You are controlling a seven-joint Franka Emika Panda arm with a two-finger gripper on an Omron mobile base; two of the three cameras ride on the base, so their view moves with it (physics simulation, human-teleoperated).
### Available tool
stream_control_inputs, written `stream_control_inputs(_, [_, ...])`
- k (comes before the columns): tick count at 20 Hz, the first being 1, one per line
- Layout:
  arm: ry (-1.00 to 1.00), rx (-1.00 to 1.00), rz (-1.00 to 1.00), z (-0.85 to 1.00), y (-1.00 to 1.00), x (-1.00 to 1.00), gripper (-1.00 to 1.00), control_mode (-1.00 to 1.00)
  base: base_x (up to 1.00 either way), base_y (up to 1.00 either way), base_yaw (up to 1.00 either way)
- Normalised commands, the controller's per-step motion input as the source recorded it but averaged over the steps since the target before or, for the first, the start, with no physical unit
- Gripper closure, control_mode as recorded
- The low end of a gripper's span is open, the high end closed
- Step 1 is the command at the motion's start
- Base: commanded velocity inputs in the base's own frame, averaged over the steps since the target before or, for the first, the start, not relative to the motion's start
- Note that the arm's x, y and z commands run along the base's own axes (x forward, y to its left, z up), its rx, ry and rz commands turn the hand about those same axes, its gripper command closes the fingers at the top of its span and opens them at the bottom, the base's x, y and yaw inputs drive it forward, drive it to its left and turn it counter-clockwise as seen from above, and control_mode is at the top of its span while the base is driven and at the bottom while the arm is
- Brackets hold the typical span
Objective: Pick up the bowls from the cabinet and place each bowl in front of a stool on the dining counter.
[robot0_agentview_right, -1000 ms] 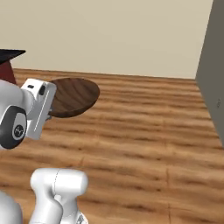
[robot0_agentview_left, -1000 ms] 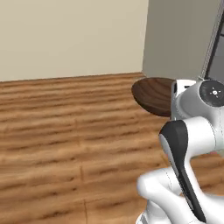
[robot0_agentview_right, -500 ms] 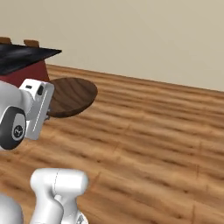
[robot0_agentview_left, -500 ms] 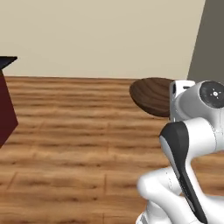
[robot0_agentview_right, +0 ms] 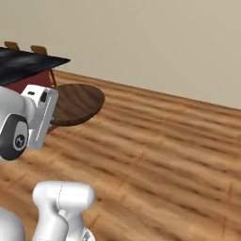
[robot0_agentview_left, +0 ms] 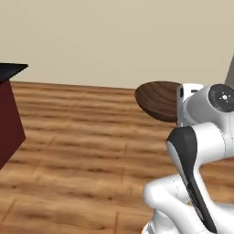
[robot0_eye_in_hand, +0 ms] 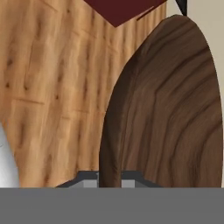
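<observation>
**Wooden bowl on the move, island coming into sight**

Compared with a second ago the whole scene has swung round, which is the base turning, not things moving: the grey wall panel at the side has slid out and the dining surface (robot0_agentview_right: 33, 63) with its glossy black top is now showing at the left in the right base view, a couple of stool (robot0_agentview_right: 40, 49) backrests poking up behind it. The bowl hasn't budged relative to the arm.

Progress-wise: the dark brown wood-grain bowl (robot0_agentview_right: 75, 103) is out of the cabinet and riding up in the air over the wooden floor (robot0_agentview_left: 82, 151). The tool (robot0_eye_in_hand: 109, 177) is clamped on its rim, jaws nearly closed with the wall pinched between them.

What's left, as I read it: finish the drive, set this bowl down in front of a stool, then go back for the cream one. So roughly a quarter done.
</observation>
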Motion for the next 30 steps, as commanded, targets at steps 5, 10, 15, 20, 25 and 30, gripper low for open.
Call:
stream_control_inputs(5, [0.00, 0.00, 0.00, 0.00, 0.00, 0.00, 1.00, 1.00, 1.00, 0.04, 0.13])
stream_control_inputs(10, [0.00, 0.00, 0.00, 0.00, 0.00, 0.00, 1.00, 1.00, 1.00, 0.03, 0.18])
stream_control_inputs(15, [0.00, 0.00, 0.00, 0.00, 0.00, 0.00, 1.00, 1.00, 1.00, 0.00, 0.19])
stream_control_inputs(20, [0.00, 0.00, 0.00, 0.00, 0.00, 0.00, 1.00, 1.00, 1.00, 0.00, 0.19])
stream_control_inputs(25, [0.00, 0.00, 0.00, 0.00, 0.00, 0.00, 1.00, 1.00, 1.00, 0.00, 0.22])
stream_control_inputs(30, [0.00, 0.00, 0.00, 0.00, 0.00, 0.00, 1.00, 1.00, 1.00, 0.03, 0.25])
